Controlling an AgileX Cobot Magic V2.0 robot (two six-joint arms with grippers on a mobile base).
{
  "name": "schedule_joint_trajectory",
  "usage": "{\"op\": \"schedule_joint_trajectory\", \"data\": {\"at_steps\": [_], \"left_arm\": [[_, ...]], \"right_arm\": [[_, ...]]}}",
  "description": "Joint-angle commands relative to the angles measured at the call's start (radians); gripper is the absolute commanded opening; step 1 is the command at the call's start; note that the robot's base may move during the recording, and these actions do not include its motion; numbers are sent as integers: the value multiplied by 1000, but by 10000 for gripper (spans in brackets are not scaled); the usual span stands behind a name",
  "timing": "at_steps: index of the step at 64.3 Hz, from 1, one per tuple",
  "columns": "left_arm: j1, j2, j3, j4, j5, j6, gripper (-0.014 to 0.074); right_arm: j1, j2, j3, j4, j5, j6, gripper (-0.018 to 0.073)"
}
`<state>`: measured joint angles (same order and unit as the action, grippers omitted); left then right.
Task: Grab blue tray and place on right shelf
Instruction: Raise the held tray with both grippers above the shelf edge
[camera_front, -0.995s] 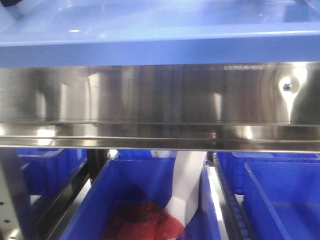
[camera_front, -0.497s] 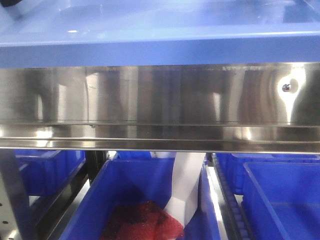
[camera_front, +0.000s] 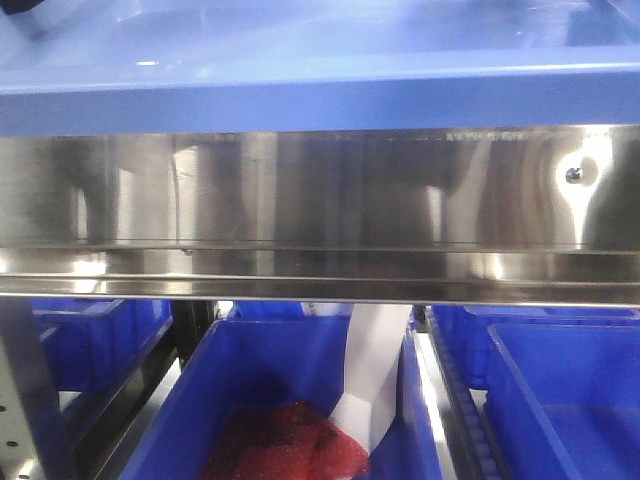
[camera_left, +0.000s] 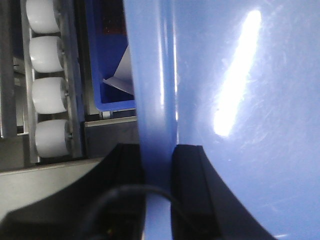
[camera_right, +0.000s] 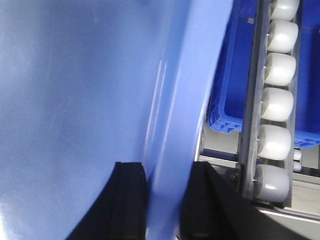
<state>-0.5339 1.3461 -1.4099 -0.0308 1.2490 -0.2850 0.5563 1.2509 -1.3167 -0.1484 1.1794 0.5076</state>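
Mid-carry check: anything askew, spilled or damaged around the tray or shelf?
The blue tray looks level above the right shelf, left gripper and right gripper shut on its rim. Only oddity: a white sheet sticks up out of the middle bin below, beside a red item.

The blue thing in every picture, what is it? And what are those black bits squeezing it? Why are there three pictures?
This is a robot with two arms, and each picture comes from a different camera. One camera looks straight ahead. It sees a light blue tray right above the shiny steel front of a shelf; I cannot tell if they touch. Below are deeper, darker blue bins, one with something red inside. The other two cameras sit on the robot's wrists. The black bits are its grippers, which pinch like hands. The left gripper and the right gripper are each closed on the tray's rim, one on each end. The white wheels are rollers beside the bins.
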Motion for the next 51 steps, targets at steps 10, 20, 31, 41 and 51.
{"op": "schedule_joint_trajectory", "data": {"at_steps": [10,20,31,41,51], "left_arm": [[-13,-30,-28,-27,84,27,-48],[-13,-30,-28,-27,84,27,-48],[-13,-30,-32,-27,78,27,-48],[2,-28,-88,12,32,27,-48],[68,17,-190,21,8,33,-48]], "right_arm": [[3,-25,-28,-12,-72,-30,56],[3,-24,-28,-12,-74,-30,56],[3,-24,-40,-8,-96,-30,56],[3,-20,-104,-6,-134,-65,56],[-2,36,-227,-7,-145,-77,56]]}}
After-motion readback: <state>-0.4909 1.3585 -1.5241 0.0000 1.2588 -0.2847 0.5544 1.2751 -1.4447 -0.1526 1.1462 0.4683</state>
